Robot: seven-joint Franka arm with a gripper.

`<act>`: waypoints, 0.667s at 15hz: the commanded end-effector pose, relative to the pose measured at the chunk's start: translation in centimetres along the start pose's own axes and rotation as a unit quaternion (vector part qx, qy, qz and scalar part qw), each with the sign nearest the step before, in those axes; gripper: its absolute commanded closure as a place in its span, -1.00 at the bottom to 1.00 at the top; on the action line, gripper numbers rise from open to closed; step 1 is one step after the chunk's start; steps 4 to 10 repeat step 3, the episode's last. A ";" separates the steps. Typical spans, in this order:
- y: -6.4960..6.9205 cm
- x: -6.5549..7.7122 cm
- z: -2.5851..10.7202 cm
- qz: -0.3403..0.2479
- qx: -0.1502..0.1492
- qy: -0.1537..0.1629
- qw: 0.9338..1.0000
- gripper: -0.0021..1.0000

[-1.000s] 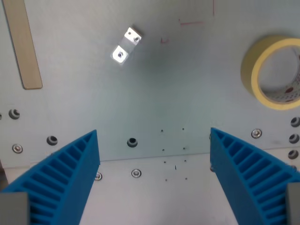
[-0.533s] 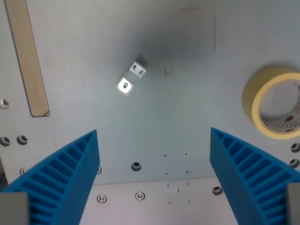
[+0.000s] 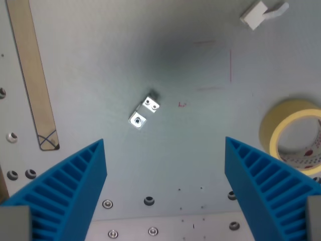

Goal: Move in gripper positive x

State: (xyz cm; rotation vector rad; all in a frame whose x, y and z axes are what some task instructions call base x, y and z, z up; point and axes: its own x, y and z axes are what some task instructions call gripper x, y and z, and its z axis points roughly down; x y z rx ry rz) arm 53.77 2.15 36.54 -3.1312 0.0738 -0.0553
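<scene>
My gripper (image 3: 165, 150) is open, with nothing between its two blue ribbed fingers (image 3: 65, 196), which rise from the bottom corners of the wrist view. Ahead of them lies a grey metal plate (image 3: 180, 60). A small shiny angle bracket (image 3: 143, 112) with two holes sits on the plate, slightly to the wrist view's left of centre and beyond the fingertips.
A roll of yellow tape (image 3: 296, 129) lies at the wrist view's right edge. A long wooden strip (image 3: 32, 75) runs down the left side. A white plastic piece (image 3: 261, 14) shows at the top right. Bolt holes and screws (image 3: 149, 201) line the plate's near edge.
The whole scene has slid downward in the view, so the camera has moved forward over the plate. The white piece has come into sight at the top. The fingers stay equally apart.
</scene>
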 end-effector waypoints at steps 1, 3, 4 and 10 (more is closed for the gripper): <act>0.3 1.9 -0.3 -0.003 -0.007 -0.022 1.000 -1.00; 0.3 2.9 -0.3 -0.003 -0.007 -0.022 1.000 -1.00; 0.3 2.9 -0.3 -0.003 -0.007 -0.022 1.000 -1.00; 0.3 2.9 -0.3 -0.003 -0.007 -0.022 1.000 -1.00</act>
